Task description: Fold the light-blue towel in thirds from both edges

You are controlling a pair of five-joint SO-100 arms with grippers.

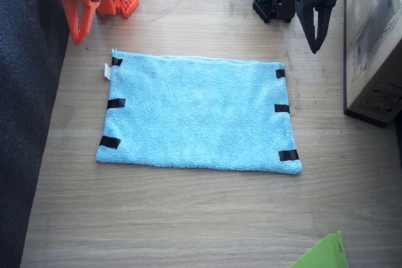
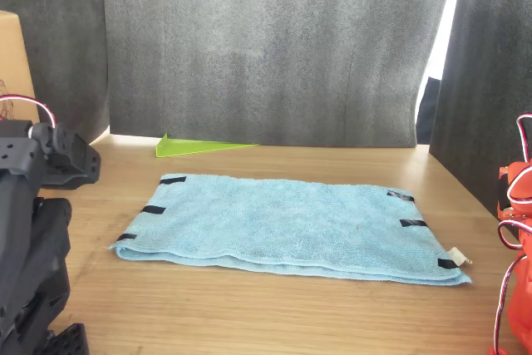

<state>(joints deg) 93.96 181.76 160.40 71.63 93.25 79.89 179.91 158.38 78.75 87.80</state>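
Looking at the towel (image 1: pixel 198 114) lying flat, taped edges (image 1: pixel 114 103) reachable; right gripper (image 1: pixel 76 26) and left gripper (image 1: pixel 316 29) parked clear, jaws seemingly together.

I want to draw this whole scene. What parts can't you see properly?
- Right arm: cut off by the front view's edge.
- Left gripper: jaw gap too dark in the fixed view.
- Green sheet: cut off by the fixed view's bottom edge.
- Towel's white tag: too small to read.
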